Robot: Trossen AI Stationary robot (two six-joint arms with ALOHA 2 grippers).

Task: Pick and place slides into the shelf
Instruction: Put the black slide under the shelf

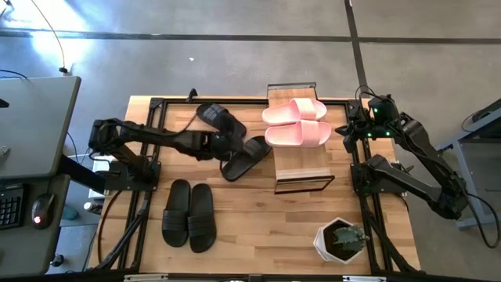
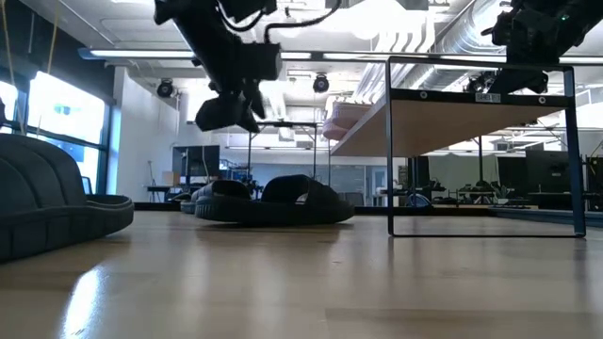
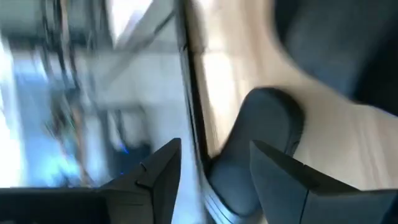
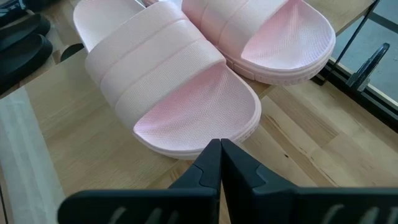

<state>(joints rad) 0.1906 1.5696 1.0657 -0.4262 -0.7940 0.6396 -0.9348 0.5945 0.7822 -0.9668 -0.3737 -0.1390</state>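
Observation:
Two light pink slides [image 1: 296, 124] lie side by side on the shelf's plank top [image 1: 301, 168]. My right gripper [image 1: 342, 129] is at their right end, shut, its tips [image 4: 219, 146] at the rim of the nearer pink slide [image 4: 180, 106]. Two black slides [image 1: 221, 119] [image 1: 245, 158] lie on the table left of the shelf. My left gripper [image 1: 219, 144] hovers above them, open. In the left wrist view, a black slide [image 3: 261, 137] shows beyond the gap between its fingers [image 3: 214, 144]. Another black pair [image 1: 188, 215] lies near the front edge. My right gripper's shut fingertips [image 4: 211, 155] slant down from the table's right to the sole edge [image 4: 205, 144] of the nearer pink slide, which lies flat on the plank. Whether they touch it, I cannot tell.
A white pot with a green plant [image 1: 340, 239] stands at the table's near right corner. The shelf's thin black frame [image 2: 390, 141] stands on the table, with open space under the plank. Bare tabletop lies between the black pair and the shelf.

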